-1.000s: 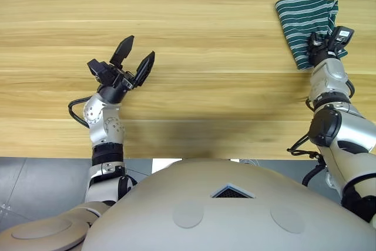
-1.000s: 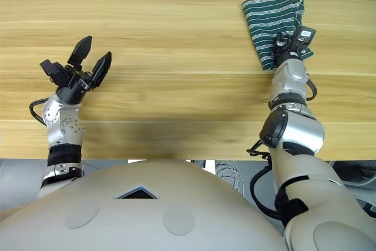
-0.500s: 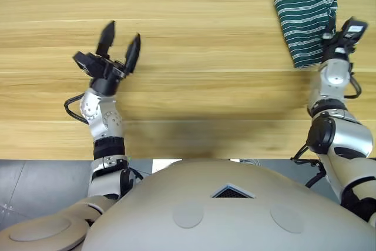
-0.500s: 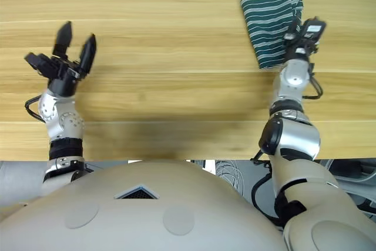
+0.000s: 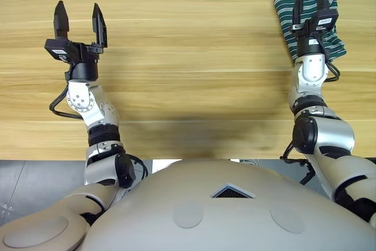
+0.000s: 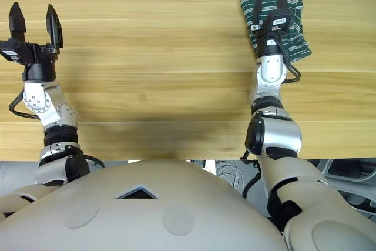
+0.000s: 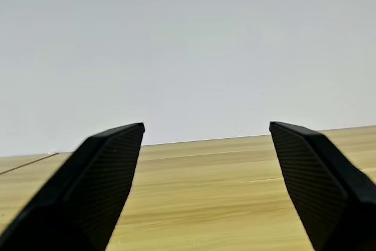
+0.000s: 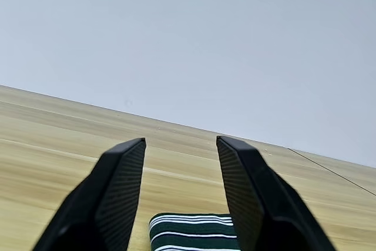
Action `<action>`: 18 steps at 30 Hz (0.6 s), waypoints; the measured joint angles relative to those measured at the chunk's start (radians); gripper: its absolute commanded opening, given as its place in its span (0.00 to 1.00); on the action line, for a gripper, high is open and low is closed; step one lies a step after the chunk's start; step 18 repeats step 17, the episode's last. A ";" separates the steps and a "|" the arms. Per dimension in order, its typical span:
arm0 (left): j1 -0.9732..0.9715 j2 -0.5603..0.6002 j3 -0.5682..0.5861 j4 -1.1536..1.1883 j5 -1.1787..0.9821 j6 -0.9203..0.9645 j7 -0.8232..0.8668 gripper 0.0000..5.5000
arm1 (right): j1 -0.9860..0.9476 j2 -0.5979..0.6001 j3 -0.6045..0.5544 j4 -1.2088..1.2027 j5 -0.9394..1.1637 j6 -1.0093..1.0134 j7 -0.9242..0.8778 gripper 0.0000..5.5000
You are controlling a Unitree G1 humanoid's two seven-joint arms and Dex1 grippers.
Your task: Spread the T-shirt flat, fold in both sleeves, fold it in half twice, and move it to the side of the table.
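The T-shirt (image 5: 288,13), dark green with white stripes, lies folded into a small rectangle at the far right of the wooden table (image 5: 194,57); its far edge (image 8: 191,232) also peeks out in the right wrist view. My right gripper (image 5: 309,0) is raised over its near part, fingers open and pointing away from me, holding nothing. My left gripper (image 5: 77,17) is lifted at the table's left side, open and empty, well away from the shirt. Its fingertips (image 7: 111,174) frame bare wood in the left wrist view.
The table's near edge (image 5: 176,158) runs just in front of me, with grey floor (image 5: 23,186) below it at the left. A pale wall (image 7: 188,45) stands beyond the table's far edge.
Both arms have risen and turned their fingers forward, near level. The right gripper has let go of the shirt and come up off it. The left gripper has swung out to the left.
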 measured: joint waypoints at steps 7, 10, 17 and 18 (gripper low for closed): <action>-0.012 0.016 -0.022 0.038 0.029 -0.040 0.032 0.70 | 0.000 0.002 0.008 0.013 -0.005 -0.002 -0.026 0.41; -0.015 0.026 -0.027 0.048 0.034 -0.061 0.050 0.70 | 0.000 0.002 0.008 0.017 -0.004 -0.002 -0.026 0.41; -0.020 0.033 -0.060 0.085 0.065 -0.076 0.081 0.70 | -0.008 0.004 -0.004 0.030 0.004 0.063 -0.060 0.41; -0.020 0.033 -0.060 0.085 0.065 -0.076 0.081 0.70 | -0.008 0.004 -0.004 0.030 0.004 0.063 -0.060 0.41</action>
